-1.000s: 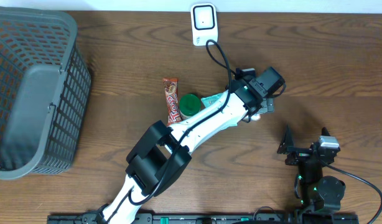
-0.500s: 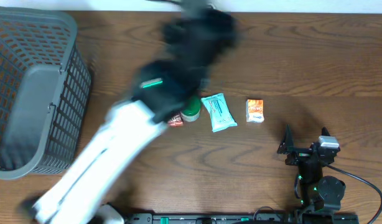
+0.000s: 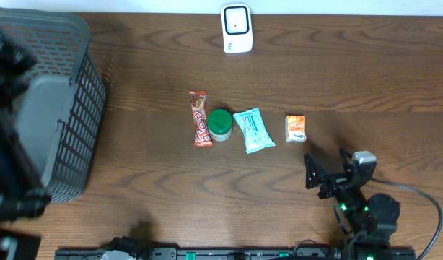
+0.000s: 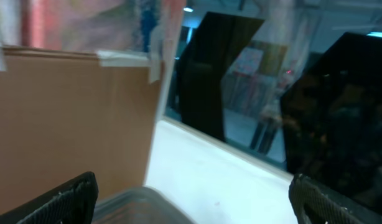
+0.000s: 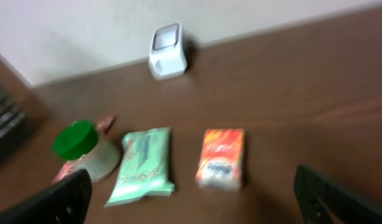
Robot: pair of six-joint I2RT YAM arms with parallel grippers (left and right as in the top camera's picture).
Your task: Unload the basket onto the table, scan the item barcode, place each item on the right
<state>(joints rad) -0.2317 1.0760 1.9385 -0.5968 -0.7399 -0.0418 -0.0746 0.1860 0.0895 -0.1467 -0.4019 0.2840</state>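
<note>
Four items [image 3: 252, 130] in row, scanner [image 3: 236, 29] beyond

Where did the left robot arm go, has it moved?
Yes. The left robot arm swung leftward, from near the white box-shaped scanner to over the grey plastic mesh basket.

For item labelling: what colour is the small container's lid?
The lid is green, clearest in the right wrist view.

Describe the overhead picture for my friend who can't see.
Four items lie in a row on a dark wooden table: a red candy bar, a green-lidded round tub, a pale green soft packet and a small orange box. A white scanner stands at the far edge, a grey plastic mesh basket sits left, and the right gripper is open.
</note>
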